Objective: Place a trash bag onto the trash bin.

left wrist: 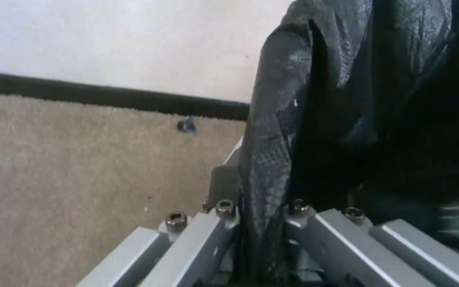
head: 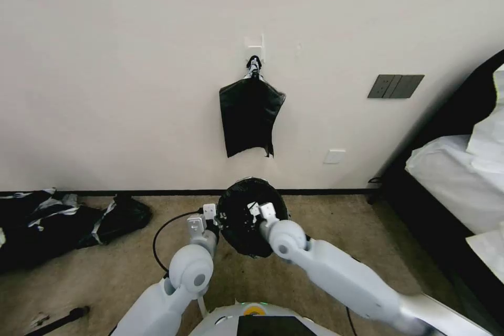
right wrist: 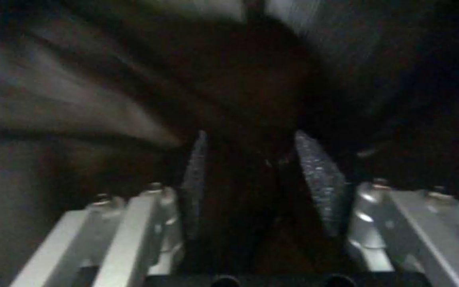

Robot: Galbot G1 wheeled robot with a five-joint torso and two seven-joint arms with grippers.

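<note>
Both grippers work at the bag-covered bin on the carpet [head: 105,278] in front of the robot. Left gripper [head: 216,219] sits at the bin's left edge; in the left wrist view its fingers [left wrist: 224,191] are closed tight on a fold of the bag [left wrist: 272,159], film pinched between them with no gap. Right gripper [head: 255,210] is reached over the bin's mouth, just right of centre; in the right wrist view its pads [right wrist: 320,175] stand a little apart with dark film [right wrist: 251,187] between them, too blurred to tell whether they pinch it. Bag [head: 247,220] is glossy black, draped over the bin's top and down its sides so the bin's wall is hidden in the head view; the opening looks round and dark. Black cable [head: 160,233] loops from the left gripper back to the left arm. Further left, bulky black sacks [head: 58,220] with white-grey bands lie against the baseboard, well apart from the bin. Beyond the bin is the wall [head: 105,89], where a flat black bundle of bags [head: 249,115] hangs from a white hook [head: 254,52], directly above the bin's position. Grey switch plate [head: 395,86] and a white socket [head: 334,156] sit on the wall to the right. Bed [head: 457,178] with white bedding stands at the far right.
</note>
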